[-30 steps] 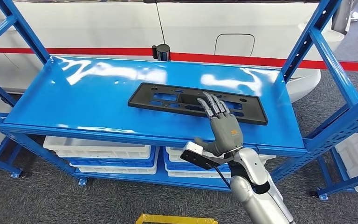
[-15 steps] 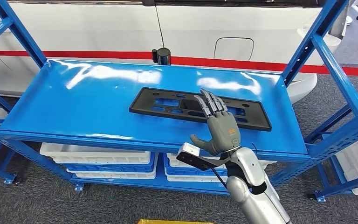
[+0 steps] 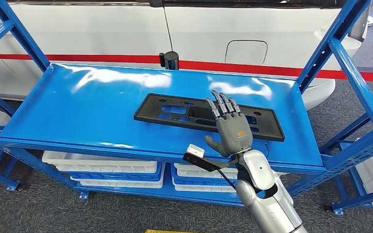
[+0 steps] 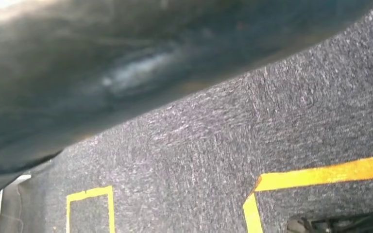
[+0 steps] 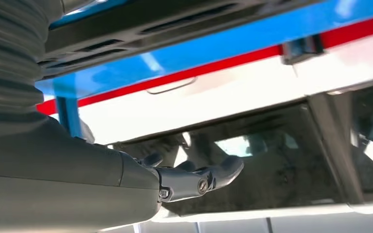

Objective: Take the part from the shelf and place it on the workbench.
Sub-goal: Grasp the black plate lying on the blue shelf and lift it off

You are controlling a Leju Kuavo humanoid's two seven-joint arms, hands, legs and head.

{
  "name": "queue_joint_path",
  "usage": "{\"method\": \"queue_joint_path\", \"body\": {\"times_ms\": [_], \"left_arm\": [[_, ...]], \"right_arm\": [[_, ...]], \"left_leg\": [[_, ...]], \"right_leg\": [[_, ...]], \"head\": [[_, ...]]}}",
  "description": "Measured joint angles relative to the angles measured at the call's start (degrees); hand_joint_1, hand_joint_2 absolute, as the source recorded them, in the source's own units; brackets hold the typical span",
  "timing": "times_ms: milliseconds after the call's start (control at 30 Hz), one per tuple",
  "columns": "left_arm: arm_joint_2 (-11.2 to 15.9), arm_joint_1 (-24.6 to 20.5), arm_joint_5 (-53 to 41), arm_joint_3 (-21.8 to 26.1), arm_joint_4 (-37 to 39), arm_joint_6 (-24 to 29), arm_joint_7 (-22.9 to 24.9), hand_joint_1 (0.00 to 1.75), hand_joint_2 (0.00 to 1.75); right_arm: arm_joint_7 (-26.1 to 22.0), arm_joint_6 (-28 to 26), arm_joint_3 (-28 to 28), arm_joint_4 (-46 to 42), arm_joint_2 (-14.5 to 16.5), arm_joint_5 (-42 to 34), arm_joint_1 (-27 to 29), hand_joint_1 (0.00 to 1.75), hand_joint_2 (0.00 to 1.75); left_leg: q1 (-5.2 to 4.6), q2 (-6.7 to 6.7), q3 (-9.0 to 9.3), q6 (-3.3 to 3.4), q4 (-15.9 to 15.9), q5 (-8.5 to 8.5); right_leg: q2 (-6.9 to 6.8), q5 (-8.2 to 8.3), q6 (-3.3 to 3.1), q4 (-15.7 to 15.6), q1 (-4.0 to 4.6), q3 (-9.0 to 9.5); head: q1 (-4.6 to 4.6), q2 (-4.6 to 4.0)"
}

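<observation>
The flat black plastic panel (image 3: pixel 209 116), centre frame, looks stiff and light; best pinched at its near edge. The right robot hand (image 3: pixel 231 130) hovers wide, holding nothing.

The right hand (image 3: pixel 233 132) covers a middle stretch of the part (image 3: pixel 175 108) — possibly touching it, contact unclear.

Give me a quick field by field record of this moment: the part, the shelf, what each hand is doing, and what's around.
part: flat black plate with cutouts, lying on the top shelf
shelf: blue metal rack, glossy top; white bins on the lower level
right hand: fingers spread above the part's right half, holding nothing; contact cannot be told
left hand: not seen; its wrist camera looks down at grey carpet with yellow tape
background: white vehicle and red barrier belt behind the rack
task state: part not yet lifted
</observation>
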Motion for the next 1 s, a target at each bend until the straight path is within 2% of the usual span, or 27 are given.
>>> {"method": "queue_joint_path", "body": {"times_ms": [67,100,167,200,233,267,333,367,400,433,533,600,667,700,733,767,833,867,900,933,1000], "left_arm": [[-0.01,-0.01,-0.06,0.08,-0.02,-0.02,0.0,0.0,0.0],[-0.02,0.0,-0.06,0.11,-0.03,-0.03,0.0,0.0,0.0],[-0.05,0.02,-0.09,0.15,-0.02,-0.06,0.0,0.0,0.0],[-0.05,0.04,-0.11,0.17,-0.02,-0.07,0.0,0.0,0.0],[-0.05,0.07,-0.12,0.2,-0.02,-0.08,0.0,0.0,0.0],[-0.04,0.08,-0.12,0.24,-0.03,-0.08,0.0,0.0,0.0],[0.0,0.07,-0.13,0.37,-0.03,-0.09,0.0,0.0,0.0],[0.01,0.03,-0.19,0.45,-0.02,-0.1,-0.01,0.0,0.0],[0.0,-0.01,-0.28,0.52,-0.02,-0.13,-0.01,0.0,0.0],[-0.01,-0.04,-0.36,0.57,-0.01,-0.15,-0.02,0.0,0.0],[-0.13,-0.09,-0.49,0.75,-0.02,-0.19,-0.03,0.0,0.0],[-0.18,-0.11,-0.58,0.91,-0.03,-0.21,-0.04,0.0,0.0],[-0.15,-0.14,-0.84,1.05,-0.03,-0.26,-0.04,0.0,0.0],[-0.15,-0.15,-0.99,1.1,-0.03,-0.3,-0.04,0.0,0.0],[-0.17,-0.15,-1.1,1.19,-0.03,-0.33,-0.04,0.0,0.0],[-0.22,-0.15,-1.16,1.3,-0.03,-0.34,-0.04,0.0,0.0],[-0.37,-0.15,-1.18,1.5,-0.03,-0.34,-0.04,0.0,0.0],[-0.43,-0.16,-1.19,1.56,-0.03,-0.34,-0.04,0.0,0.0],[-0.46,-0.18,-1.2,1.62,-0.03,-0.34,-0.04,0.0,0.0],[-0.48,-0.21,-1.21,1.66,-0.03,-0.34,-0.04,0.0,0.0],[-0.47,-0.24,-1.21,1.78,-0.03,-0.34,-0.04,0.0,0.0]], "right_arm": [[0.16,0.01,-0.01,0.46,0.0,0.72,-0.26,0.0,1.75],[0.16,0.02,0.01,0.67,0.02,0.87,-0.37,0.0,1.75],[0.17,0.03,0.03,1.14,0.02,1.0,-0.47,0.0,1.75],[0.17,0.04,0.06,1.37,0.02,1.02,-0.47,0.0,1.75],[0.17,0.04,0.08,1.59,0.02,1.03,-0.46,0.0,1.75],[0.17,0.05,0.1,1.77,0.02,1.03,-0.46,0.0,1.75],[0.29,0.05,0.13,2.01,0.02,1.33,-0.49,0.0,1.75],[0.46,0.04,0.13,2.11,0.02,1.76,-0.55,0.0,1.75],[0.67,0.04,0.14,2.21,0.01,2.31,-0.63,0.0,1.75],[0.86,0.03,0.16,2.31,0.01,2.84,-0.72,0.0,1.75],[1.16,0.09,0.16,2.65,0.0,3.66,-0.87,0.0,1.75],[1.27,0.33,0.1,2.93,-0.08,3.95,-1.03,0.0,1.75],[1.34,1.17,0.1,3.42,-0.22,4.15,-1.13,0.0,1.75],[1.38,1.77,0.11,3.75,-0.3,4.2,-1.1,0.0,1.75],[1.42,2.3,0.13,4.07,-0.35,4.23,-1.08,0.0,1.75],[1.46,2.69,0.15,4.34,-0.39,4.23,-1.1,0.0,1.75],[1.5,3.03,0.14,4.71,-0.49,4.24,-1.28,0.0,1.75],[1.51,3.08,0.14,4.85,-0.52,4.24,-1.42,0.0,1.75],[1.51,3.1,0.15,4.97,-0.55,4.25,-1.54,0.0,1.75],[1.51,3.1,0.16,5.09,-0.56,4.29,-1.61,0.0,1.75],[1.52,3.12,0.17,5.28,-0.58,4.37,-1.66,0.0,1.75]], "left_leg": [[0.08,0.21,-0.94,-0.61,2.58,-1.53],[0.14,0.31,-2.32,-0.83,5.58,-3.07],[0.18,0.36,-6.24,-1.17,13.03,-6.24],[0.2,0.38,-7.75,-1.28,15.38,-6.68],[0.22,0.39,-8.33,-1.33,15.74,-5.98],[0.26,0.41,-7.83,-1.34,13.98,-4.3],[0.39,0.44,-4.41,-1.23,6.38,-0.07],[0.4,0.38,-2.87,-1.05,3.15,1.2],[0.34,0.32,-1.89,-0.8,1.06,1.78],[0.19,0.25,-1.59,-0.47,0.35,1.67],[0.11,0.17,-1.44,0.78,-0.05,1.7],[0.32,0.2,-1.24,1.48,-0.26,1.72],[0.27,0.2,-1.2,1.84,-0.25,1.55],[0.24,0.18,-1.17,1.89,-0.25,1.48],[0.23,0.13,-1.1,1.92,-0.24,1.4],[0.22,0.07,-0.98,1.88,-0.24,1.31],[0.21,-0.1,-0.63,1.65,-0.24,1.11],[0.06,-0.17,-0.5,1.4,-0.21,0.93],[-0.06,-0.23,-0.42,1.13,-0.19,0.77],[-0.16,-0.25,-0.36,0.84,-0.2,0.64],[-0.13,-0.24,-0.19,0.19,-0.33,0.47]], "right_leg": [[-0.02,0.03,-0.82,-0.41,-0.42,0.57],[-0.04,-0.05,-1.15,-0.51,-0.56,0.88],[-0.07,-0.35,-1.57,-0.51,-0.48,1.28],[-0.06,-0.48,-1.69,-0.5,-0.43,1.45],[-0.03,-0.61,-1.73,-0.49,-0.43,1.63],[0.03,-0.77,-1.66,-0.48,-0.46,1.87],[0.16,-1.25,-1.23,-0.4,-0.44,2.44],[0.23,-1.53,-0.89,-0.32,-0.29,2.63],[0.26,-1.74,-0.6,-0.3,-0.11,2.71],[0.28,-1.85,-0.31,-0.35,0.01,2.71],[0.25,-2.31,0.52,0.11,-0.21,2.29],[0.21,-4.18,0.62,4.45,-0.34,-0.03],[0.21,-6.94,0.39,12.38,-0.4,-4.37],[0.2,-7.67,0.5,15.44,-0.41,-6.29],[0.2,-7.59,0.8,16.71,-0.41,-7.37],[0.2,-6.54,1.26,15.49,-0.41,-7.22],[0.15,-2.92,2.04,7.53,-0.4,-3.89],[0.1,-1.47,2.0,3.69,-0.28,-2.04],[0.07,-0.55,1.65,1.12,-0.15,-0.78],[0.05,-0.19,1.1,0.14,0.02,-0.26],[0.1,0.1,0.0,-0.13,0.12,-0.07]], "head": [[-0.16,0.01],[-0.25,0.01],[-0.33,0.01],[-0.31,0.0],[-0.35,0.0],[-0.37,0.0],[-0.43,0.0],[-0.43,0.0],[-0.39,0.0],[-0.36,0.0],[-0.25,0.0],[-0.07,0.0],[0.04,0.0],[0.03,0.01],[0.05,0.01],[0.05,0.01],[0.08,0.01],[0.05,0.01],[0.02,0.01],[-0.03,0.0],[-0.05,0.0]]}}
